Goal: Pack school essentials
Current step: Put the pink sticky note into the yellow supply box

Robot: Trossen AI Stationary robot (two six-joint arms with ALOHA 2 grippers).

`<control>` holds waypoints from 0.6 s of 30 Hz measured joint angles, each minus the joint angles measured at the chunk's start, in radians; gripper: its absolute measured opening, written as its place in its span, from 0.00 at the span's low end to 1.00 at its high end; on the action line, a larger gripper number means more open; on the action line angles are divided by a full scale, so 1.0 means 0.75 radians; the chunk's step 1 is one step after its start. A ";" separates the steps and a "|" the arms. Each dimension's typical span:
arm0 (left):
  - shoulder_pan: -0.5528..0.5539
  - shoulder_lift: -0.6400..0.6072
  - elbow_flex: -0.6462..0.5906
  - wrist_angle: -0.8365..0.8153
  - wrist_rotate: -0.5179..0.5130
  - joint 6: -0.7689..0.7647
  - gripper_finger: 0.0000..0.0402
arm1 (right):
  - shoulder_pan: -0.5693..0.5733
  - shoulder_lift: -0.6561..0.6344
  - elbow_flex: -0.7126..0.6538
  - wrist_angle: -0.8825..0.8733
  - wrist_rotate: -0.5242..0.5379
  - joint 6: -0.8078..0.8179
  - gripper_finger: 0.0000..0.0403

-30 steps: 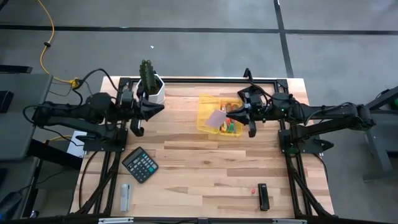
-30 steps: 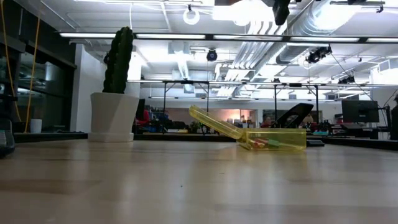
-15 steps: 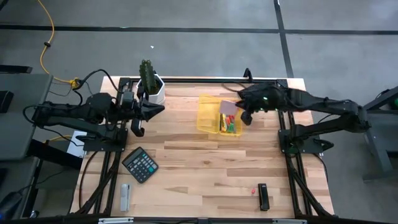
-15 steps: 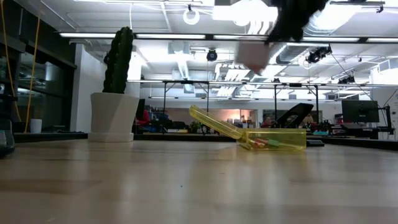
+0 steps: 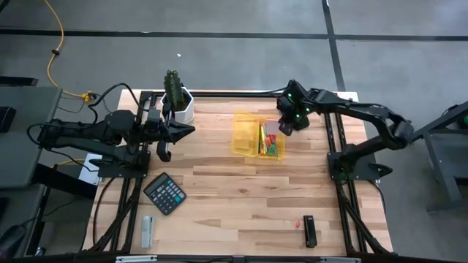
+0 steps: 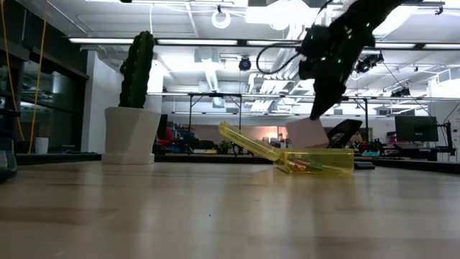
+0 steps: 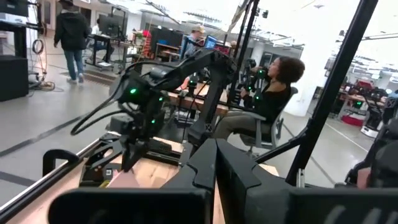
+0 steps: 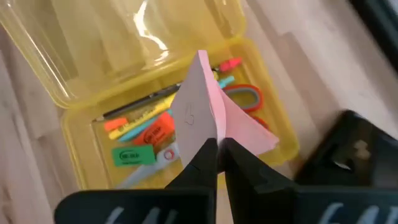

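Note:
An open yellow transparent box (image 5: 248,135) lies on the table's far middle, its lid (image 6: 248,144) tilted back. In the right wrist view it holds a yellow pencil (image 8: 140,106), a teal pen (image 8: 146,127), red-handled scissors (image 8: 245,96), a green piece (image 8: 134,155) and orange pieces (image 8: 155,134). My right gripper (image 5: 285,124) hangs over the box's right end, shut on the pink sticky-note pad (image 8: 205,106). My left gripper (image 5: 172,133) waits shut near the cactus pot. My right gripper pinches the pink pad between its two fingers by one edge (image 8: 208,138), coming from above and slanting down. The pad (image 6: 307,133) hangs on edge below the fingers, its lower part at the box's rim. Whether it touches the contents, I cannot tell.
A white pot with a cactus (image 5: 178,98) stands at the far left. A dark calculator (image 5: 164,193) and a grey metal bar (image 5: 147,231) lie near left. A black object (image 5: 310,230) with a small red piece (image 5: 297,225) lies near right. Bare wood fills the middle.
My right gripper has come down from high above the table to just over the box, carrying the pink pad, and has shifted toward the far edge while turning. The pad, earlier held high, now hangs at the box's opening.

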 joint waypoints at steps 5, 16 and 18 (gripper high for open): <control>0.000 0.000 0.000 0.001 -0.006 -0.001 0.00 | -0.073 0.120 0.000 0.036 -0.098 -0.046 0.00; 0.000 0.000 0.000 0.002 -0.031 0.000 0.00 | -0.131 0.224 0.000 0.043 -0.045 -0.018 0.02; 0.000 0.000 0.000 0.002 -0.033 -0.001 0.00 | -0.131 0.224 0.000 0.045 -0.007 -0.019 0.04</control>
